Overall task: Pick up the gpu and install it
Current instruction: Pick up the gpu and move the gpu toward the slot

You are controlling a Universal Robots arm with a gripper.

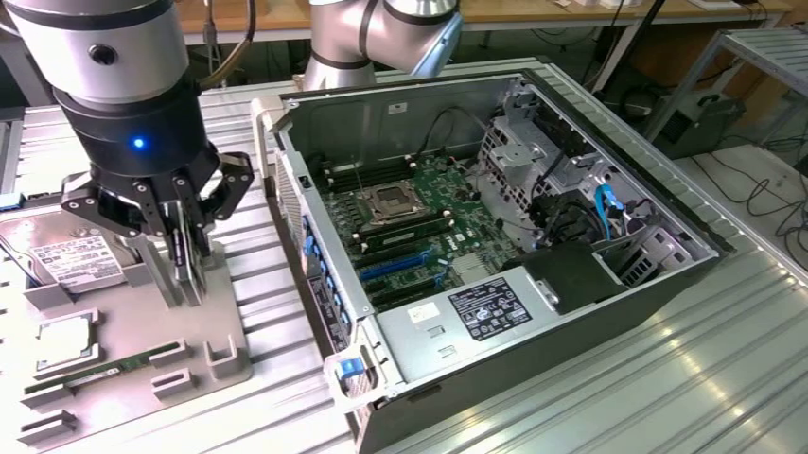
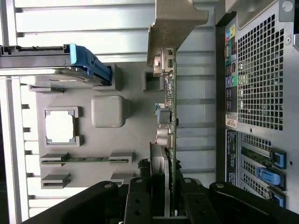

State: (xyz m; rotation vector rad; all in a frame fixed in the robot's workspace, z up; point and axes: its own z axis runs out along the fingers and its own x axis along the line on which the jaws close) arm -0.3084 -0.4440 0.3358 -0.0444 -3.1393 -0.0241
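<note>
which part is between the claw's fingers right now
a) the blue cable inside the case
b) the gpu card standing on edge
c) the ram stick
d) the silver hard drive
b: the claw has a finger on each side of the gpu, edge-on at the grey tray; the hard drive and ram stick lie apart from it.

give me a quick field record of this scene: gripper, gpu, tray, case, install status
gripper: gripper shut on the gpu, above the grey parts tray
gpu: gpu upright, edge-on, clamped between the fingers
tray: parts tray holds the hard drive, cpu and ram stick
case: computer case lies open, on the exterior view's right of the tray; motherboard exposed, blue slots free
install status: gpu not yet in the case
</note>
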